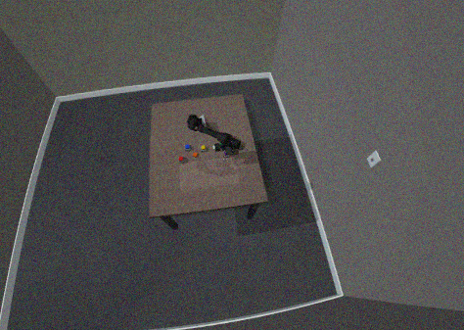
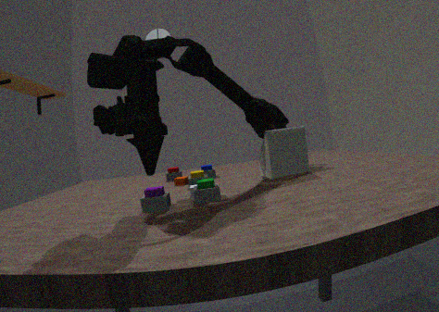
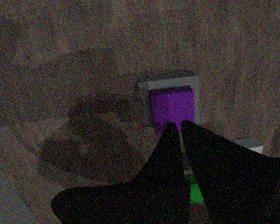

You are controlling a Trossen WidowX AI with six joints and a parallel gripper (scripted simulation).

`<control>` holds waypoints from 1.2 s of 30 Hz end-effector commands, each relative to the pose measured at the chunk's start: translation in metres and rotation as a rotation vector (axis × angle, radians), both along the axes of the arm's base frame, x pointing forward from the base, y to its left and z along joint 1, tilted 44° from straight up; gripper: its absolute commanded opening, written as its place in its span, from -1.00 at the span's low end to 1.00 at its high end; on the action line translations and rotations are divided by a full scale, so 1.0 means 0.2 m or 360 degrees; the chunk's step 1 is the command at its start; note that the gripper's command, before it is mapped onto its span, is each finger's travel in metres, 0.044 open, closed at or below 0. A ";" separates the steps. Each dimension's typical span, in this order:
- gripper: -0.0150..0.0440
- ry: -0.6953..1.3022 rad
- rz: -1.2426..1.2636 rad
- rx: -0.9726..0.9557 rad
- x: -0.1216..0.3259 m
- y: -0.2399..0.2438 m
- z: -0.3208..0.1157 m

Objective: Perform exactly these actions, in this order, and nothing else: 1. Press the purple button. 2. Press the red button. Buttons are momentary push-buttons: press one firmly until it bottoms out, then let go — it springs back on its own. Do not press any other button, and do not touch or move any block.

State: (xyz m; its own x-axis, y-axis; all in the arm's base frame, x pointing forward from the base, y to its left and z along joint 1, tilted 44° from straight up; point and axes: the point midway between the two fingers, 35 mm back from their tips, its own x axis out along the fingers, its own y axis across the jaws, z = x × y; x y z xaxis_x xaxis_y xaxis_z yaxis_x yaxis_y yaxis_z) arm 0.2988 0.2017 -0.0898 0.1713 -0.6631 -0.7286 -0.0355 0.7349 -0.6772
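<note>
The purple button (image 1: 226, 155) (image 2: 154, 191) (image 3: 172, 107) sits on a grey base, its cap standing up above the base. My gripper (image 2: 150, 174) (image 3: 177, 128) is shut and empty. It points down above the purple button, with a visible gap between fingertips and cap in the exterior view. In the wrist view the fingertips overlap the near edge of the cap. The red button (image 1: 181, 159) (image 2: 173, 169) stands on its grey base on the far side of the group, well away from the gripper, with its cap raised.
A green button (image 2: 206, 183) (image 3: 196, 193) stands near the purple one. Yellow (image 1: 204, 147) (image 2: 197, 174) and blue (image 1: 188, 147) (image 2: 206, 168) buttons, an orange block (image 1: 195, 155) (image 2: 181, 180) and a small white block (image 2: 193, 186) are between or beside them. A pale box (image 2: 287, 152) stands by the arm base.
</note>
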 end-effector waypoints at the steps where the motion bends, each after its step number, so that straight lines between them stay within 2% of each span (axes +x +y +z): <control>1: -0.42 0.0013 -0.0019 -0.0003 -0.01 0.03 0.04; 6: -0.42 0.0015 -0.0020 -0.0001 -0.05 0.20 0.23; 12: -0.42 0.0001 -0.0051 0.0014 -0.03 0.17 0.28; 17: -0.42 0.0002 -0.0069 0.0063 0.12 -0.07 0.58; 24: -0.42 0.0012 -0.0035 0.0074 0.22 -0.46 0.97; 29: -0.42 0.0010 -0.0019 0.0047 0.19 -0.78 1.24; 36: -0.42 0.0014 -0.0020 -0.0026 0.02 -1.16 1.51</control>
